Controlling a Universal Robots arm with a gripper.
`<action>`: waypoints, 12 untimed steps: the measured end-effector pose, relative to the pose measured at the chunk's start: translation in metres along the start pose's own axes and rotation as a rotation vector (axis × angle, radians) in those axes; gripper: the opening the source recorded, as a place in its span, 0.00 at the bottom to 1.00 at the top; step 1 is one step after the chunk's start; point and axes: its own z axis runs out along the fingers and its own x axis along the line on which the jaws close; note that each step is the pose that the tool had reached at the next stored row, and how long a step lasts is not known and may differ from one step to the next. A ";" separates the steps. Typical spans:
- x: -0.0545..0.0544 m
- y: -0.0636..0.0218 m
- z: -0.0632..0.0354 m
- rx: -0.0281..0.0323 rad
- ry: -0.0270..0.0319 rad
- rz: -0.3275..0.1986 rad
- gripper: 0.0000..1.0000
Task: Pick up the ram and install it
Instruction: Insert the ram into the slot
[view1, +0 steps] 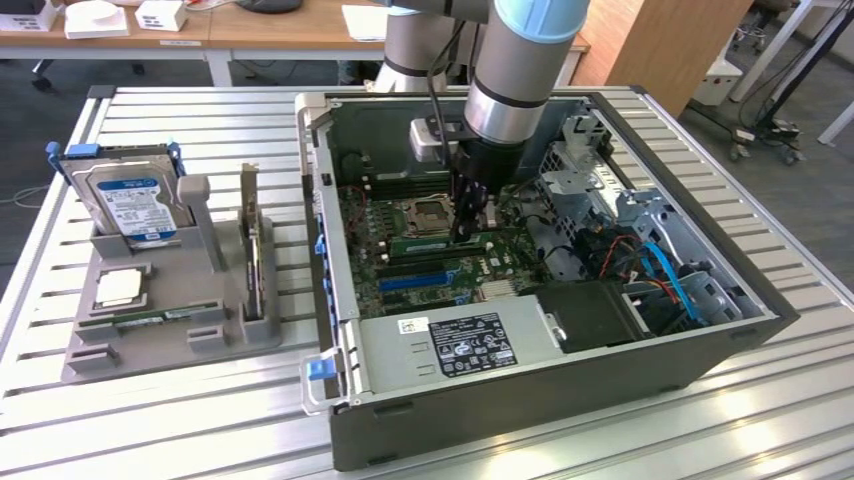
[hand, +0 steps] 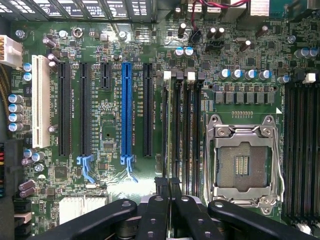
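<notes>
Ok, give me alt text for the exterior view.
A robot arm reaches into an open computer case, its shut fingers at a green ram stick on the motherboard beside the processor socket. A grey holder with a hard drive stands at the exterior view's left.

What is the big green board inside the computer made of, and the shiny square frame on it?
The green board looks like stiff circuit-board laminate with a glossy green coating; fine printed lines and soldered parts cover it. The shiny frame is probably bare metal: silvery, with bright reflections along its edges.
</notes>
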 end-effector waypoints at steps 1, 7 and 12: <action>0.000 -0.0001 0.0000 -0.0001 0.0001 0.000 0.12; 0.000 -0.0001 0.0007 0.0000 0.0000 0.000 0.12; 0.000 -0.0001 0.0008 0.0000 0.0000 0.000 0.12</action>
